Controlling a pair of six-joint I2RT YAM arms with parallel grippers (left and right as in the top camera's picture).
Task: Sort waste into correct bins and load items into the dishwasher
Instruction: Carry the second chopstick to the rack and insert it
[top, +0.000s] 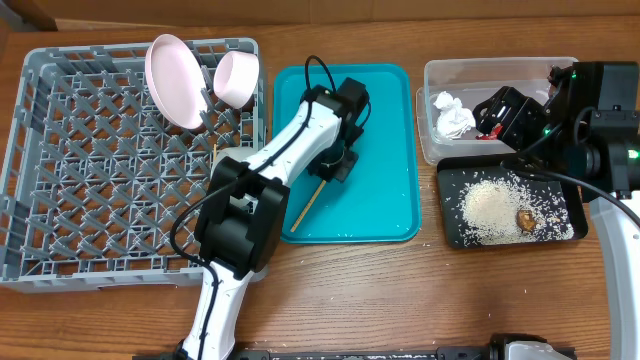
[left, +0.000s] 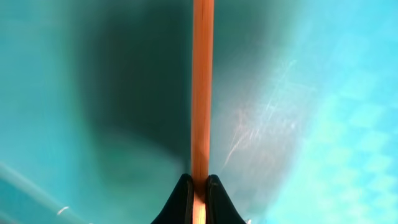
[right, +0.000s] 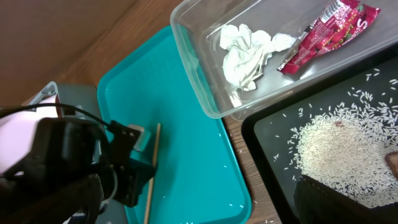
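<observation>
My left gripper (left: 199, 186) is shut on a thin wooden chopstick (left: 202, 93), low over the teal tray (left: 323, 124). From above, the gripper (top: 332, 175) sits mid-tray and the chopstick (top: 305, 208) slants toward the tray's front left. A pink plate (top: 175, 70) and a small bowl (top: 238, 78) stand on edge at the back of the grey dish rack (top: 60, 200). The clear tub (right: 199, 68) holds a white tissue (right: 249, 53) and a red wrapper (right: 329, 31). Rice (top: 488, 208) and a brown lump (top: 526, 217) lie in the black tray (top: 455, 238). My right gripper (top: 500, 112) hovers open above the two bins.
The teal tray (top: 385, 190) lies between the rack and the bins, with a few loose rice grains on it. One finger (right: 339, 202) of the right gripper shows at the lower right, over the black tray. Bare wooden table runs along the front.
</observation>
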